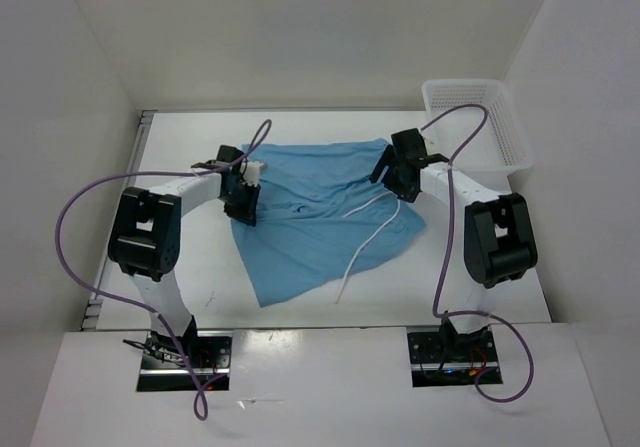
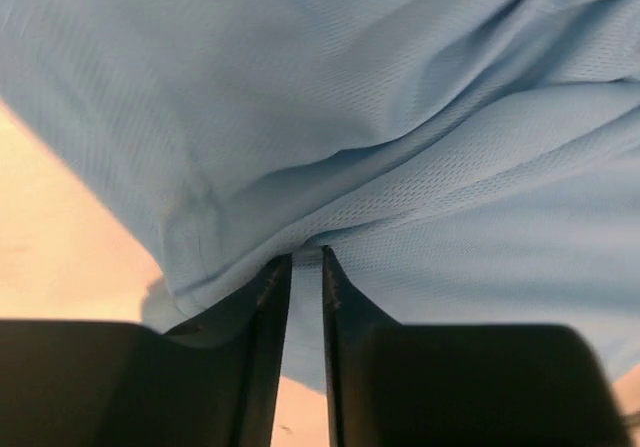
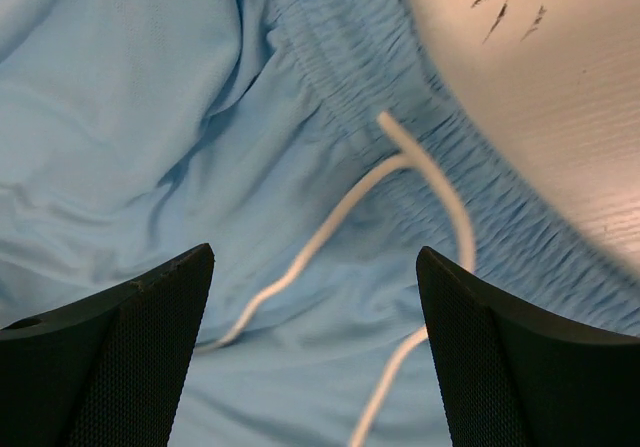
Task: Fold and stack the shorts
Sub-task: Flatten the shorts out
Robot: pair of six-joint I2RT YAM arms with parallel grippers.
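The light blue shorts (image 1: 320,212) lie spread out in the middle of the table, their white drawstring (image 1: 362,239) trailing toward the near edge. My left gripper (image 1: 241,204) is at their left edge. In the left wrist view its fingers (image 2: 270,297) stand almost together, and my left gripper (image 2: 307,255) holds nothing between them. My right gripper (image 1: 400,181) hovers over the right side. In the right wrist view my right gripper (image 3: 315,257) is open wide above the shorts (image 3: 120,137), with the drawstring (image 3: 330,225) and elastic waistband (image 3: 340,62) below it and nothing held.
A white mesh basket (image 1: 478,119) stands at the back right corner against the wall. White walls close in the table (image 1: 200,277) on three sides. Purple cables loop over both arms. Bare tabletop (image 3: 540,77) lies just beyond the waistband.
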